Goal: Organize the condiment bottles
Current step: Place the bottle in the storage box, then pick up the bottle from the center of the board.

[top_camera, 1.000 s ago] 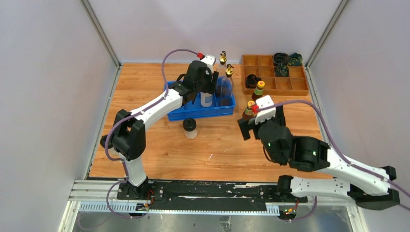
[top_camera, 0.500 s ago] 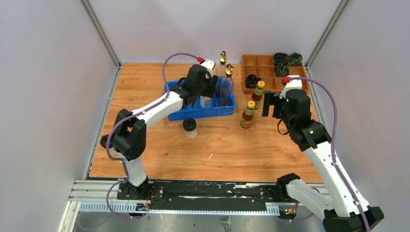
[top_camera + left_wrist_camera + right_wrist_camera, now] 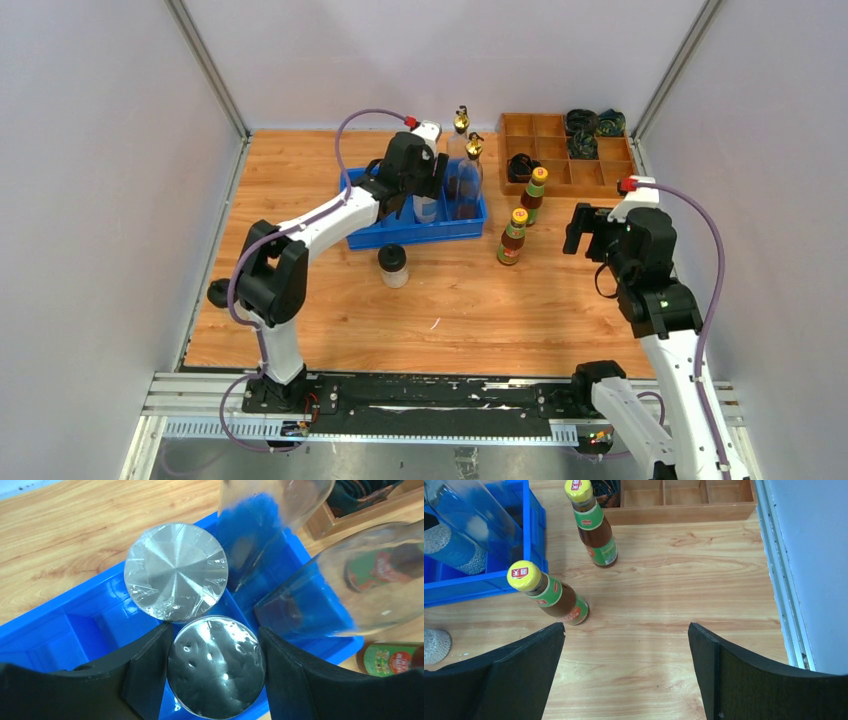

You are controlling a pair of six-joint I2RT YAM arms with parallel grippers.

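Shaker clasped in the bin; right gripper [image 3: 626, 635] spread wide.
Nearest, a black-capped jar [image 3: 393, 266] is set on the table [image 3: 330, 310]. Two sauce bottles [image 3: 551, 594] are stood just beyond the right gripper, by which nothing is held. Farther off, in the blue bin [image 3: 65, 630], a silver-lidded shaker [image 3: 216, 667] is grasped by the left gripper [image 3: 215, 645], touching a second shaker [image 3: 176, 571].

The left gripper [image 3: 215, 647] is clasping a silver-lidded shaker [image 3: 216, 677] inside the blue bin [image 3: 60, 630]; a second shaker [image 3: 176, 571] and two clear cruets [image 3: 350, 590] are standing inside it too.
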